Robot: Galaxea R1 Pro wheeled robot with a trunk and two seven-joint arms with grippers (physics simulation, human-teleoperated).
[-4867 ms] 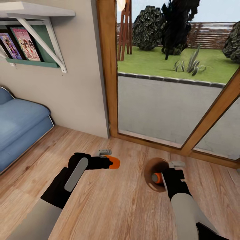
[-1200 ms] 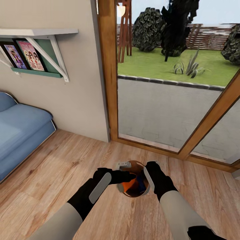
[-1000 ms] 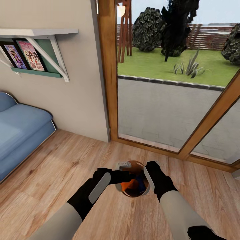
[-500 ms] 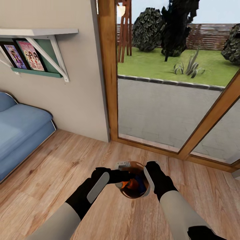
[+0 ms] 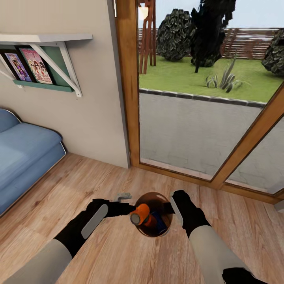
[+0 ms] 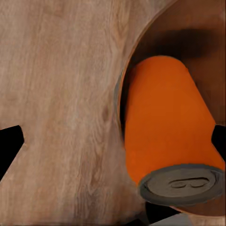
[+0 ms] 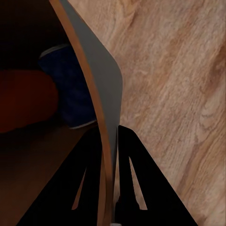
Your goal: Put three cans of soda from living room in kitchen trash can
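One bright-orange cylinder soda can [image 5: 141, 214] lies tilted across the near-left rim of the small round copper-brown bin [image 5: 157, 196], which the robot carries over the wooden floor [image 5: 98, 185] beside the blue sofa [image 5: 23, 157]. To its left, the left gripper [image 5: 127, 202] has its fingers spread apart and empty, just beside the can. On the right, the right gripper [image 7: 109, 141] is pinched closed on the bin's wall. The can's long axis slants, grey end up and outward, orange body down inside. To finish well, I would nudge that raised end inward while holding the bin steady.
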